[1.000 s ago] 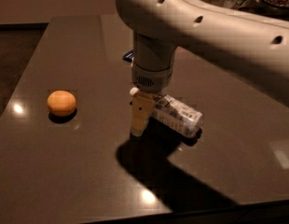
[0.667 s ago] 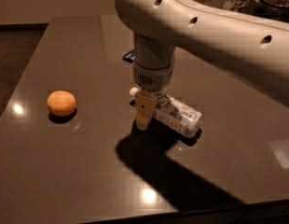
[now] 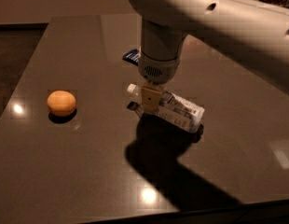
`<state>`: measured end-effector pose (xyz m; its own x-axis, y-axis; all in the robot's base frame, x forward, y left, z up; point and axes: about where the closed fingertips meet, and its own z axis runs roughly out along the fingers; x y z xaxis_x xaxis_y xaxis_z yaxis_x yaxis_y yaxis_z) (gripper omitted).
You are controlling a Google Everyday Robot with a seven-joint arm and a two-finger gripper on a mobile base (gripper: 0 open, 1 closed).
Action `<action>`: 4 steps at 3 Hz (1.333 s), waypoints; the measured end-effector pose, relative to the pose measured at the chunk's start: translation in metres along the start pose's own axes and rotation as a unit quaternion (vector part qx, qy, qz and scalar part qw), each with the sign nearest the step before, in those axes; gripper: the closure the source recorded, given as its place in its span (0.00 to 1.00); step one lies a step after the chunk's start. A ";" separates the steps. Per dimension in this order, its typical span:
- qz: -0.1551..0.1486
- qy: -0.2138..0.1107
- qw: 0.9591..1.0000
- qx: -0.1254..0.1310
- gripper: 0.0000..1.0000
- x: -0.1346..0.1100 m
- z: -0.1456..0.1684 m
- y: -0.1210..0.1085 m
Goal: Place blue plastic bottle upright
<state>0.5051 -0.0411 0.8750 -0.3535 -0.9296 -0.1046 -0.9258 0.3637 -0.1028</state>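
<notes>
Reaching straight down, the pincer point(image 3: 143, 106) meets the lying blue plastic bottle point(image 3: 181, 111); grip unclear.

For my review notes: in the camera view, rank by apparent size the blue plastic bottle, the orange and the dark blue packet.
1. blue plastic bottle, lying on its side, with the gripper down at its cap end.
2. orange.
3. dark blue packet. The arm hides part of it and it lies farther back, so its rank is unsure.

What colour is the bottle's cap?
White cap, camera view; the gripper hangs at the neck of the lying blue plastic bottle.
</notes>
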 end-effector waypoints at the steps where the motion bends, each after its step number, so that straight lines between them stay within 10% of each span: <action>1: -0.042 -0.050 0.998 -0.001 0.88 -0.008 -0.029 0.002; 2: -0.086 -0.138 0.987 -0.008 1.00 -0.022 -0.064 0.007; 3: -0.119 -0.233 0.965 -0.016 1.00 -0.032 -0.087 0.011; 4: -0.141 -0.338 0.930 -0.023 1.00 -0.042 -0.107 0.012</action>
<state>0.4944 -0.0043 0.9840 0.0542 -0.7309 -0.6803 -0.9792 0.0946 -0.1796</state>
